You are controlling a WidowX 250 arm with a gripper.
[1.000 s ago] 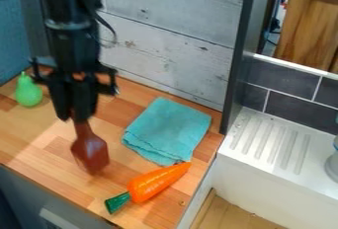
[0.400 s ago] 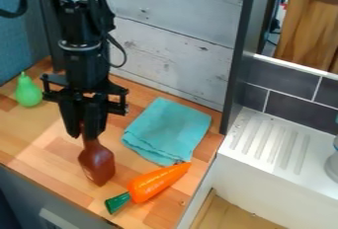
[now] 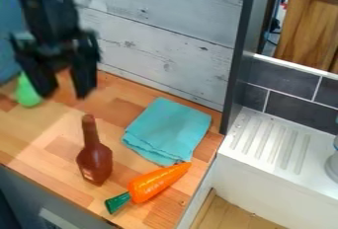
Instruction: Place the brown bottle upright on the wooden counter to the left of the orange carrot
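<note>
The black gripper (image 3: 64, 95) is open at the upper left, above the back of the wooden counter, with nothing between its fingers. Below and apart from it, a brown bottle (image 3: 95, 161) rests on the counter, its neck toward the back. A green pear (image 3: 27, 92) is at the far left, partly hidden behind the gripper's left finger. A folded teal cloth (image 3: 169, 130) lies right of the bottle. An orange carrot with a green top (image 3: 157, 182) lies in front of the cloth, close to the bottle's right side.
The wooden counter (image 3: 129, 97) ends at a whitewashed plank wall behind. A dark upright panel (image 3: 239, 60) stands at its back right corner. Further right are a white sink with a ridged drainboard (image 3: 267, 146) and grey tiles.
The gripper has let go of the bottle, opened, and moved up and to the left. Earlier the bottle shifted slightly right and forward with the gripper; now it stays on the counter.
</note>
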